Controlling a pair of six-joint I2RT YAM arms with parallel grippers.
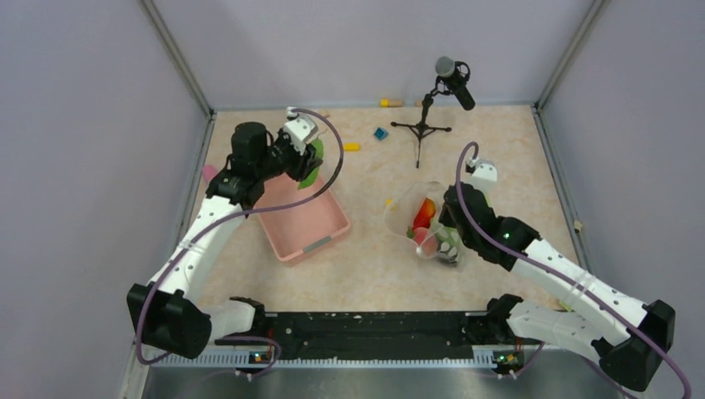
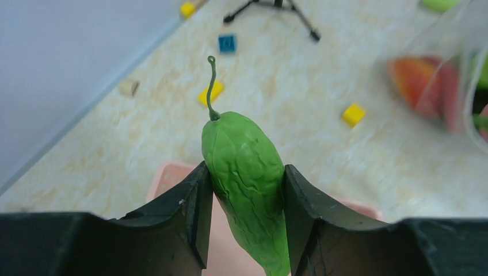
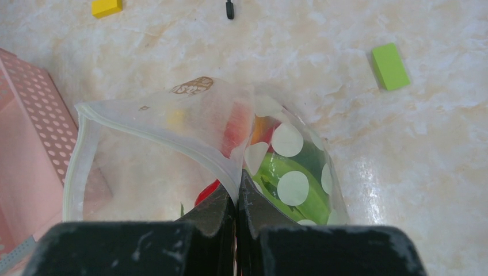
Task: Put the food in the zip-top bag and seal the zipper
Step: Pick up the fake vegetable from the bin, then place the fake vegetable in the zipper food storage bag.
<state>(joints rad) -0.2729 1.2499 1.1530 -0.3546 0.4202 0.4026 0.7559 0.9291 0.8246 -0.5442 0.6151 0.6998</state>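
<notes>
Over on the far left, the left hand (image 2: 246, 168) is clamped snugly round the middle of the bumpy green cucumber (image 2: 241, 144), hanging above the far end of the pink basket (image 1: 320, 243). The cucumber's long axis runs crosswise to the fingers, stem end toward the back of the table. The zip-top bag (image 3: 144, 126) lies off to the right of it and a bit nearer, out on the tabletop past the basket, with red and green food already inside. The right hand (image 3: 237, 192) is pinched tight on the bag's rim, propping the mouth open with the zipper (image 3: 75, 167) looping out to the left. So I'd guess the cucumber goes rightward into that mouth.
</notes>
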